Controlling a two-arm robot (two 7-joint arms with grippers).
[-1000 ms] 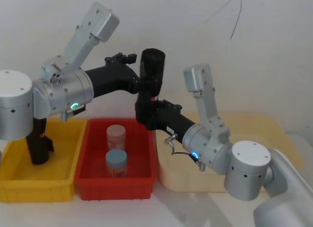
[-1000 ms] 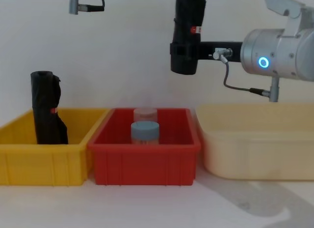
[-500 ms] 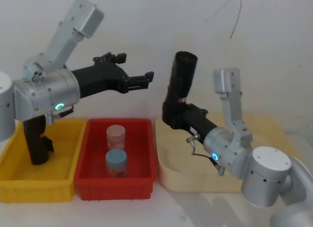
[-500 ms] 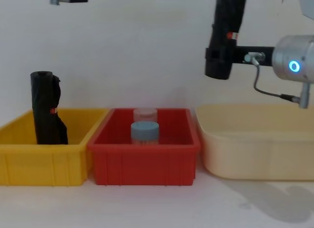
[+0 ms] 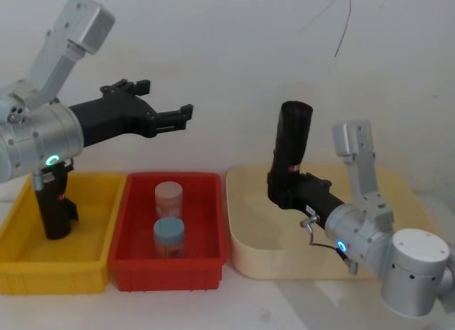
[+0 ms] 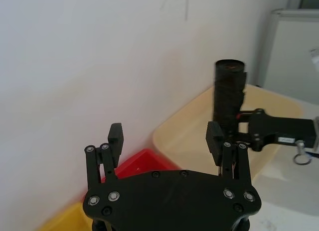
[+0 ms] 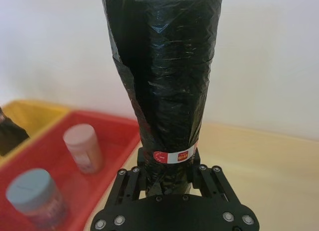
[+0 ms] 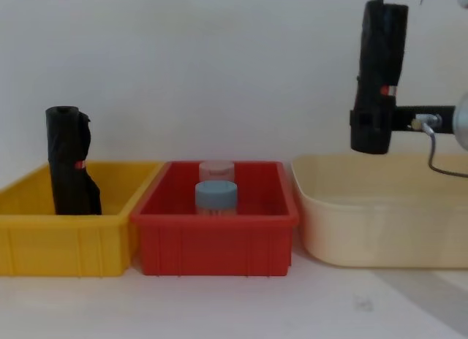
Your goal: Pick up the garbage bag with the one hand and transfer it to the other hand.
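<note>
The garbage bag [image 5: 293, 141], a tight black roll with a red-and-white sticker, stands upright in the air over the beige tub [image 5: 245, 259]. My right gripper [image 5: 283, 191] is shut on its lower end; it shows the same way in the chest view, with the bag [image 8: 380, 61] held by that gripper [image 8: 369, 131], and up close [image 7: 167, 76]. My left gripper [image 5: 186, 116] is open with nothing in it, high above the red bin [image 5: 167, 269], well apart from the bag. Its two fingers [image 6: 115, 139] point toward the bag [image 6: 229, 91].
A second black roll [image 5: 53, 209] with a loose flap leans in the yellow bin [image 5: 43, 273] at the left. The red bin holds a pink-lidded jar [image 5: 168, 197] and a blue-lidded jar [image 5: 169, 234]. A white wall runs close behind the bins.
The left gripper drew back to the left. The right gripper carried the bag rightward and lower, from above the red bin to over the beige tub.
</note>
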